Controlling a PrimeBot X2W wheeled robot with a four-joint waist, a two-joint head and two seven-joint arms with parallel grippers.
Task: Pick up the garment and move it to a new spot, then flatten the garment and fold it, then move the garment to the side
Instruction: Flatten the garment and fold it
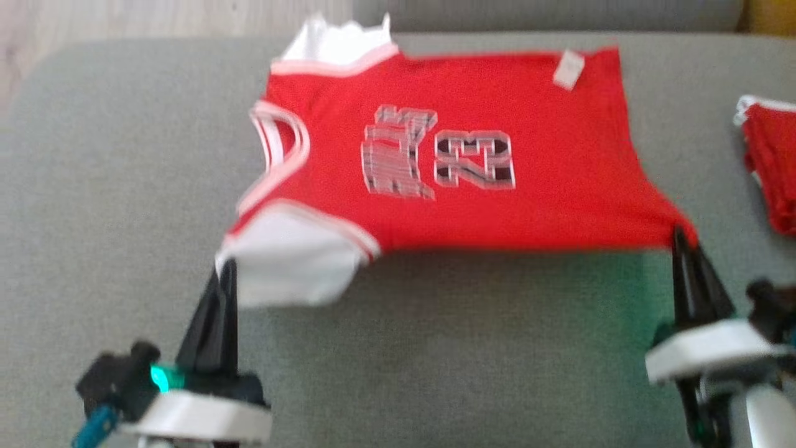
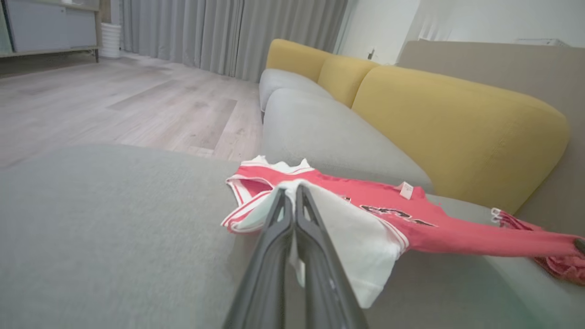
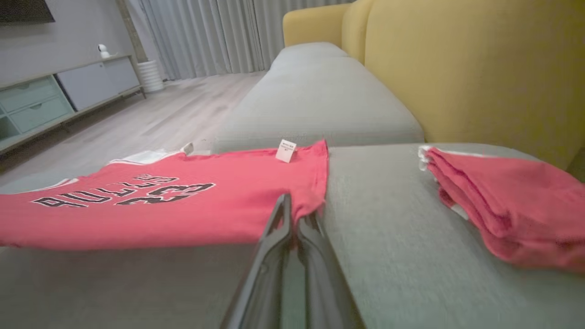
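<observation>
Left gripper [image 1: 225, 270] pinches the jersey [image 1: 497, 211] at its white shoulder, right gripper [image 1: 679, 235] a hem corner, both pairs of fingers [image 1: 211, 323] pressed together; a folded red garment [image 1: 771, 168] is cut off rightward.

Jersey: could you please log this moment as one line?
jersey near edge raised | left gripper jaws shut on shoulder | right gripper jaws shut on hem

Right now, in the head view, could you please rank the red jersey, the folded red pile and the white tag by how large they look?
1. red jersey
2. folded red pile, though the picture's edge cuts it off, so its full size is unsure
3. white tag
</observation>
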